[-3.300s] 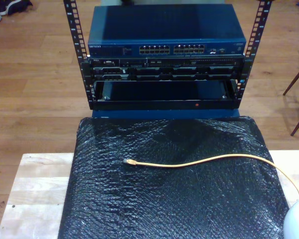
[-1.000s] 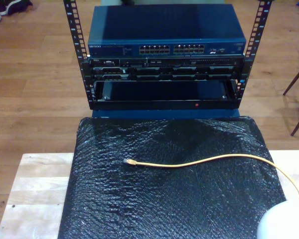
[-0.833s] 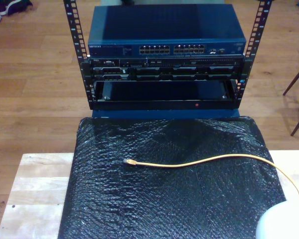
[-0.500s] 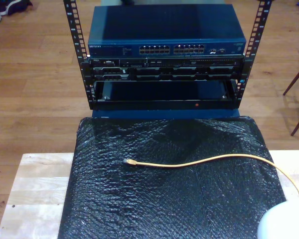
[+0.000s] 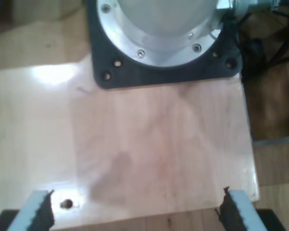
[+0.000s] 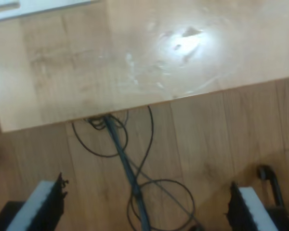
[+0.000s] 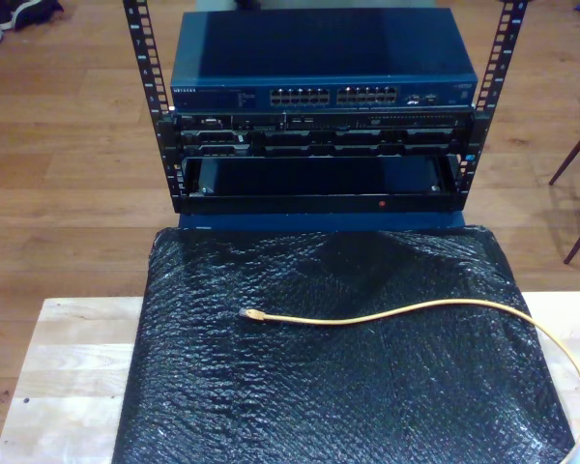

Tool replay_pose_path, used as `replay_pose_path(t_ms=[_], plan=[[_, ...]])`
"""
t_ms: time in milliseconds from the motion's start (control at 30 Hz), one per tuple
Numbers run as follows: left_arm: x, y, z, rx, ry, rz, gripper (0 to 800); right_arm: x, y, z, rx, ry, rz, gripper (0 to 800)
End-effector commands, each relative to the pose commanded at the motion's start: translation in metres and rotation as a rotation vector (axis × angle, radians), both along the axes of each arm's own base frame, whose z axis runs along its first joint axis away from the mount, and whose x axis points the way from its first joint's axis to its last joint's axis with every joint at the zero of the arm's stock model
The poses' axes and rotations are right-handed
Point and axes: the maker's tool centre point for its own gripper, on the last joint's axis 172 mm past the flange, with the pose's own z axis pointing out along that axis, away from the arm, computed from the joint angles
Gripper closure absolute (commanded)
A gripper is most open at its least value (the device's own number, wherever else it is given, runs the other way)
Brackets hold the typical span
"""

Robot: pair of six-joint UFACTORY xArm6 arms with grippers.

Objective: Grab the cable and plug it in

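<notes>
The yellow-orange cable (image 7: pixel 406 311) lies on a black bubble-wrap mat (image 7: pixel 338 387) in the exterior view. Its small clear plug (image 7: pixel 249 314) points toward that view's left, and the cord curves off at the lower right. Neither gripper is near it. My first gripper (image 5: pixel 138 211) is open over bare wooden tabletop (image 5: pixel 149 144), with nothing between its serrated fingers (image 5: pixel 38 214). My second gripper (image 6: pixel 145 207) is open too, hovering past a table edge (image 6: pixel 135 106) above the wooden floor, its fingers (image 6: pixel 250 209) wide apart and empty.
A black rack (image 7: pixel 314 145) stands behind the mat, holding a blue network switch (image 7: pixel 319 68) with two rows of ports (image 7: pixel 333 96). An arm's round base on a black plate (image 5: pixel 159 48) is bolted to the table. Thin black cables (image 6: pixel 130 173) trail on the floor.
The white rounded arm part at the exterior view's lower right corner has dropped out of that view, uncovering more of the cable's curve. The cable has not moved.
</notes>
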Motion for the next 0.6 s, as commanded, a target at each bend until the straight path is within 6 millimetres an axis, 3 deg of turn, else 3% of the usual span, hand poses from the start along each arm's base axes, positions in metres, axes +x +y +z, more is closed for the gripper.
replay_pose_path(t_ms=[133,600], plan=[[0.023,-0.013,0.014,-0.025,0.016,0.007,0,0.02,-0.003,0.009,0.044,0.023,-0.036,0],[0.091,-0.062,0.04,-0.069,0.063,0.056,0,0.095,0.032,0.07,0.233,-0.055,-0.124,1]])
